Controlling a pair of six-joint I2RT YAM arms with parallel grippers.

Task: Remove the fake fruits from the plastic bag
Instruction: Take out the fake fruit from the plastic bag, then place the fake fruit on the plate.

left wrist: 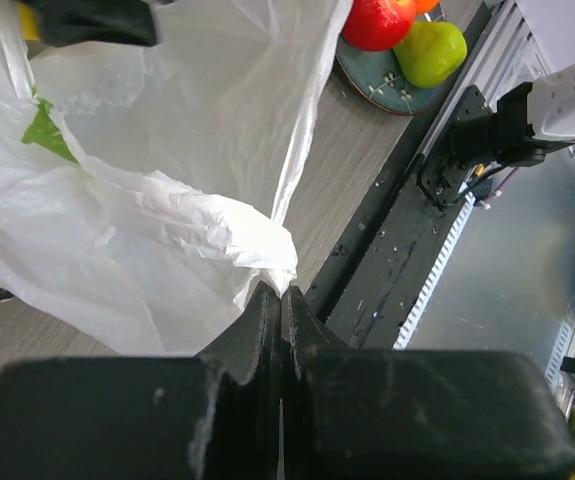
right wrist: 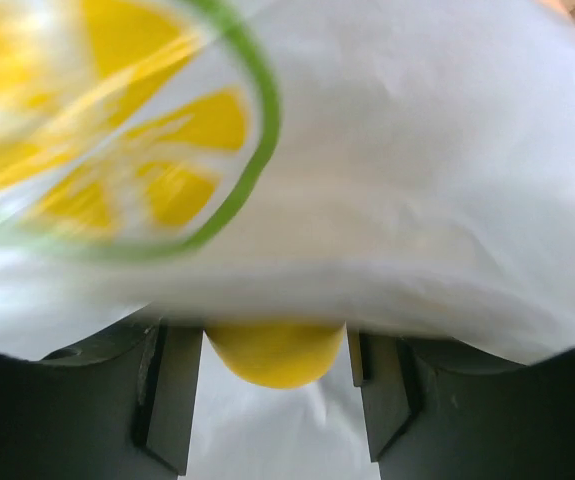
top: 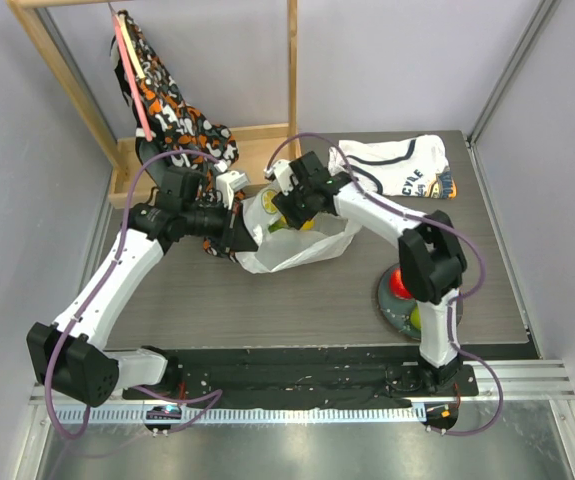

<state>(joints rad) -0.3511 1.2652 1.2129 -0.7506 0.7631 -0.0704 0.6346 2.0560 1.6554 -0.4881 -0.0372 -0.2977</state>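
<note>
The translucent white plastic bag [top: 302,250] with a citrus-slice print [right wrist: 117,130] lies mid-table. My left gripper [top: 235,238] is shut on a bunched edge of the bag [left wrist: 217,225] at its left side and holds it up. My right gripper [top: 290,207] reaches into the bag's mouth from the back. In the right wrist view its jaws [right wrist: 275,335] close on a yellow piece [right wrist: 275,362], with bag film draped over the fingertips. A red apple [top: 400,283] and a green fruit [top: 416,318] lie on a dark plate [top: 385,300]. They also show in the left wrist view, the apple [left wrist: 377,20] and the green fruit [left wrist: 432,52]. An orange fruit on the plate shows there in part.
A folded white shirt [top: 397,165] lies at the back right. A patterned cloth [top: 172,105] hangs from a wooden rack [top: 292,70] at the back left. The black base rail [top: 317,375] runs along the near edge.
</note>
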